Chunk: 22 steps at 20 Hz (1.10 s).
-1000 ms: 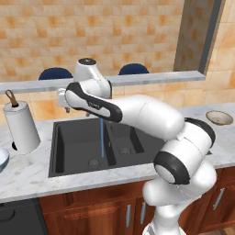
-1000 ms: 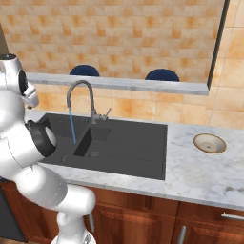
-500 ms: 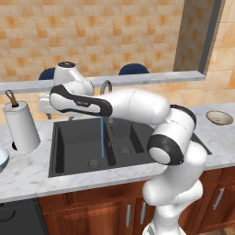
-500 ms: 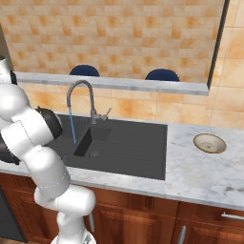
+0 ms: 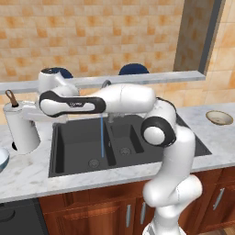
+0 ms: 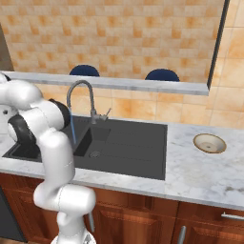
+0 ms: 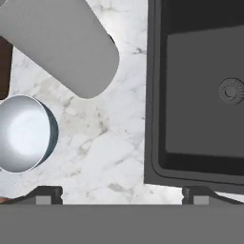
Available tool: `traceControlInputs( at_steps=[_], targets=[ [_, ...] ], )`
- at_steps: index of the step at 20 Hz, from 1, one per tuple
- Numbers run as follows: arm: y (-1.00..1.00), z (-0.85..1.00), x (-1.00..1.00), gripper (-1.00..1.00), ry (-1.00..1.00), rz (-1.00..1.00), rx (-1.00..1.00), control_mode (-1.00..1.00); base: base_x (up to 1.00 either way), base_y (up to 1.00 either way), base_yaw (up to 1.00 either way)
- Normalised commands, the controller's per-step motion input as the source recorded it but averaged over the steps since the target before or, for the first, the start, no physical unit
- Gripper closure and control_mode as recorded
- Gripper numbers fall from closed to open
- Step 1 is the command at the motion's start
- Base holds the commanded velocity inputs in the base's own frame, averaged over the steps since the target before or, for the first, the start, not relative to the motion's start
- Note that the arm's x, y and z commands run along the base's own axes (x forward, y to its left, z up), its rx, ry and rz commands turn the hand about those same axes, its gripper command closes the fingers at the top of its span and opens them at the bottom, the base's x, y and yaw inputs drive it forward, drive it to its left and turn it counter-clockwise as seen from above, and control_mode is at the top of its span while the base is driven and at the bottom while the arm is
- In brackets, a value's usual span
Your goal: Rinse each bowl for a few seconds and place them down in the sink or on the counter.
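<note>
The pale blue bowl (image 7: 21, 133) with its white inside stands upright on the marbled counter (image 7: 109, 143), left of the sink (image 7: 200, 95); its edge shows at the left border (image 5: 1, 158). My gripper (image 7: 121, 195) hangs open above the counter between bowl and sink, nothing between its fingertips (image 7: 47, 194). The tan bowl (image 5: 219, 117) (image 6: 209, 143) rests on the counter right of the sink (image 5: 114, 142) (image 6: 124, 143). A thin stream of water (image 5: 101, 137) (image 6: 72, 128) runs from the gooseneck tap (image 6: 81, 95) into the basin.
A white paper towel roll (image 5: 20, 128) (image 7: 62, 43) stands on the counter just behind the pale blue bowl, close to my hand. My arm stretches left across the sink. Two dark blue chair tops (image 6: 86, 70) (image 6: 162, 75) show behind the wall ledge.
My arm has swung left, from above the sink to over the counter by the paper towel roll. The gripper stays open and the water keeps running.
</note>
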Motion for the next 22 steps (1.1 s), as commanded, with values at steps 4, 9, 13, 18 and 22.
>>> traceControlInputs(
  at_steps=[4, 9, 13, 18, 22],
  targets=[
    [0.54, -0.16, -0.07, -1.0, 0.02, 0.09, 0.0, -1.0, 0.0, 0.0, 0.0],
    [0.53, -0.17, -0.03, -1.0, 0.0, 0.1, -0.02, -1.0, 0.0, 0.0, 0.0],
    [0.48, -0.19, 0.0, -1.0, 0.0, 0.1, -0.03, -1.0, 0.0, 0.0, 0.0],
    [0.26, -0.3, 0.0, -1.0, 0.0, 0.09, 0.0, -1.0, 0.0, 0.0, 0.0],
    [0.19, -0.32, 0.0, -1.0, -0.01, 0.07, 0.0, -1.0, 0.0, 0.0, 0.0]
  ],
)
